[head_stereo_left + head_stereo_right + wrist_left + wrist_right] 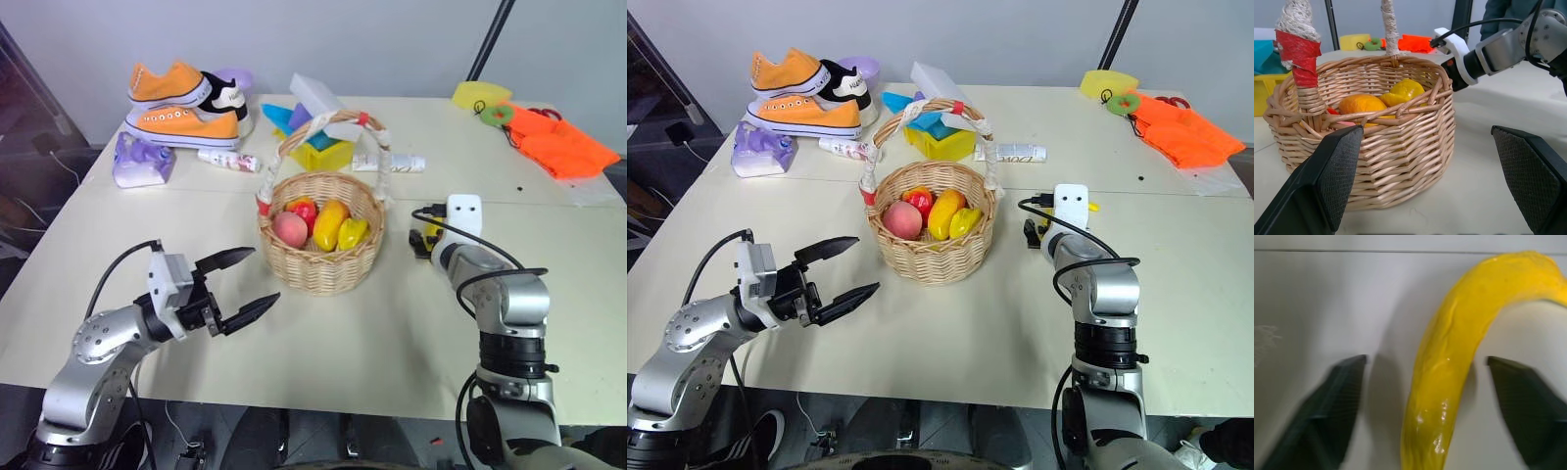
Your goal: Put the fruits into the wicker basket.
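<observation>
between right hand [1422, 401] fingers, banana [1459, 357] on table, untouched

A round tan wicker basket [323, 257] with a tall arched handle wrapped in red and white is set upright mid-tabletop. A pink peach [289, 229], a red apple [303, 209], an orange-yellow mango [329, 223] and a small yellow fruit [352, 233] are held inside it. A curved yellow banana [1459, 357] is seen lying on the tabletop to the basket's right.

no readable text, labels or numbers anywhere
</observation>
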You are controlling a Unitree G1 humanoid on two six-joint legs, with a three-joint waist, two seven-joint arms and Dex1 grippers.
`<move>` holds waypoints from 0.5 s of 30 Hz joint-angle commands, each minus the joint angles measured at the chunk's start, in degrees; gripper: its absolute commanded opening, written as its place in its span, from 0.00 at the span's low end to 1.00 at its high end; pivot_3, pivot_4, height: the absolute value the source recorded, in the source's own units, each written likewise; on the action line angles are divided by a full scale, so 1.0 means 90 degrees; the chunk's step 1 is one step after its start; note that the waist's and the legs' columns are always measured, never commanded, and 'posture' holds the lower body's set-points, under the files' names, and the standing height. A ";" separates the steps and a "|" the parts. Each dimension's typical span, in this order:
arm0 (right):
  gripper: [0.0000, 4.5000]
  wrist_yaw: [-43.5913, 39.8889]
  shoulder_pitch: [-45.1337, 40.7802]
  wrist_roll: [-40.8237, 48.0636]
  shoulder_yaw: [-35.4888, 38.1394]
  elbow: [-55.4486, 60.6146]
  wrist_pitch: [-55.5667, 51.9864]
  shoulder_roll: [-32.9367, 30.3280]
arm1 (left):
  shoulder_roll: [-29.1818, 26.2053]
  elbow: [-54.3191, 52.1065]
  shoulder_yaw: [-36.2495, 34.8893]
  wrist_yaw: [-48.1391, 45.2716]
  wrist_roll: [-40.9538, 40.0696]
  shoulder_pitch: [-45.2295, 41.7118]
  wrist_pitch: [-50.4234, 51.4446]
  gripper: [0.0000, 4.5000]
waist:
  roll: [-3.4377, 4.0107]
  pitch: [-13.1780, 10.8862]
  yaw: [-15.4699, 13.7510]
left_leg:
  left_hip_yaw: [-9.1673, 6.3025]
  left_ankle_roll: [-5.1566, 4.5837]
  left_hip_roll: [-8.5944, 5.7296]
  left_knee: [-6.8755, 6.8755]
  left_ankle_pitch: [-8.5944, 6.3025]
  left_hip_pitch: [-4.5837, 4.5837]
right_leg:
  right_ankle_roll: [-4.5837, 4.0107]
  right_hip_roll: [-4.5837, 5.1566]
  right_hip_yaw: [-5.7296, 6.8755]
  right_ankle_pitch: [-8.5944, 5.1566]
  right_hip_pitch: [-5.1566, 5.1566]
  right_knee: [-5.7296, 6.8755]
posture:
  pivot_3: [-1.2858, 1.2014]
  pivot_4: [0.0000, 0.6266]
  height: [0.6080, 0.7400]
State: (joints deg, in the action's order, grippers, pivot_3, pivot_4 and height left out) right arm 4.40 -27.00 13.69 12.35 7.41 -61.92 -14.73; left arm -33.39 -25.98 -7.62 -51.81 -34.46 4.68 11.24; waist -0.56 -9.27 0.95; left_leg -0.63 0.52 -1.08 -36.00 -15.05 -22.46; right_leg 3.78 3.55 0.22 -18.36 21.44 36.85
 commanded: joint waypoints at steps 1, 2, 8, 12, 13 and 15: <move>0.32 -0.0017 -0.0024 -0.0108 0.0069 0.0113 0.0183 -0.0025 | -0.0030 -0.0237 -0.0095 0.0037 -0.0096 -0.0038 0.0008 1.00 | 0.0000 0.0000 0.0003 | 0.0000 0.0000 0.0000 0.0000 0.0000 0.0000 | 0.0000 0.0000 0.0000 0.0000 0.0000 0.0001 | 0.52 0.24 1.00; 0.23 -0.0051 -0.0022 -0.0120 0.0053 0.0151 0.0159 -0.0066 | -0.0032 -0.0236 -0.0098 0.0037 -0.0106 -0.0049 0.0023 1.00 | 0.0000 0.0000 0.0004 | 0.0000 0.0000 0.0000 0.0000 0.0000 0.0000 | 0.0000 0.0000 0.0000 0.0000 0.0000 0.0002 | 0.52 0.24 1.00; 0.23 -0.0280 0.0160 -0.0196 0.0246 0.0569 0.0242 -0.0419 | -0.0031 -0.0188 -0.0106 0.0004 -0.0103 -0.0102 0.0043 1.00 | 0.0003 -0.0002 -0.0018 | 0.0000 0.0000 0.0000 0.0000 0.0000 -0.0001 | -0.0001 0.0000 0.0000 0.0000 0.0001 0.0000 | 0.52 0.24 1.00; 0.23 -0.1294 0.0509 0.0302 0.0284 0.1330 0.0611 -0.0880 | -0.0025 -0.0124 -0.0128 -0.0009 -0.0108 -0.0129 0.0038 1.00 | 0.0004 -0.0003 -0.0018 | 0.0000 0.0000 0.0000 0.0001 0.0000 -0.0003 | -0.0001 0.0001 0.0000 -0.0001 0.0000 -0.0003 | 0.52 0.24 1.00; 0.23 -0.1909 0.0752 0.0601 0.0380 0.1590 0.0873 -0.1119 | -0.0029 -0.0098 -0.0146 -0.0026 -0.0113 -0.0129 0.0028 1.00 | 0.0004 -0.0002 -0.0017 | 0.0000 0.0000 0.0000 0.0002 0.0000 -0.0002 | -0.0001 0.0001 0.0000 -0.0001 0.0000 -0.0005 | 0.52 0.24 1.00; 0.23 -0.3092 0.1202 0.1288 0.0876 0.2015 0.1317 -0.1598 | -0.0030 -0.0027 -0.0195 -0.0043 -0.0109 -0.0133 0.0003 1.00 | 0.0003 -0.0003 -0.0023 | 0.0000 0.0000 0.0000 0.0004 0.0000 -0.0002 | 0.0000 0.0000 0.0000 -0.0001 -0.0001 -0.0007 | 0.52 0.24 1.00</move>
State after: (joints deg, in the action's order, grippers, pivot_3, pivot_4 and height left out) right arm -16.34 -16.98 20.88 16.63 21.24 -53.76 -27.13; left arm -33.48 -25.74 -8.01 -52.10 -34.58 3.70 11.96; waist -0.53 -9.30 0.75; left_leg -0.63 0.51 -1.07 -35.93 -15.05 -22.45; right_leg 3.78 3.56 0.23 -18.36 21.38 36.75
